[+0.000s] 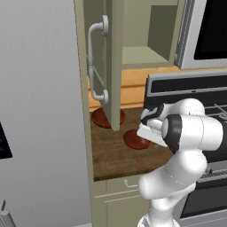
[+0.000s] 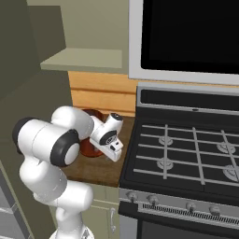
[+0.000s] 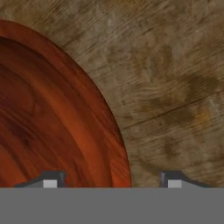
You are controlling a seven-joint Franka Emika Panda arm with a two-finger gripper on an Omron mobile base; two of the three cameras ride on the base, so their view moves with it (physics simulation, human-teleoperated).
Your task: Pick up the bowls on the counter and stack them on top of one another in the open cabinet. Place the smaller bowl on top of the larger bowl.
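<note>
Counter (image 3: 175, 87): dark brown wood grain, matt, mottled. Bowl under the hand (image 3: 52, 131): reddish-brown, wood-streaked, glossy; the second bowl (image 1: 103, 118) looks the same. Cabinet door (image 1: 116, 62): flat beige-olive, matt, with a smooth grey handle (image 1: 95, 64). Stove top (image 2: 186, 149): black, with grey metal-looking grates.

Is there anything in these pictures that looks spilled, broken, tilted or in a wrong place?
Nothing stands out. Both bowls sit flat and whole on the counter, apart from each other, and nothing is spilled.
</note>
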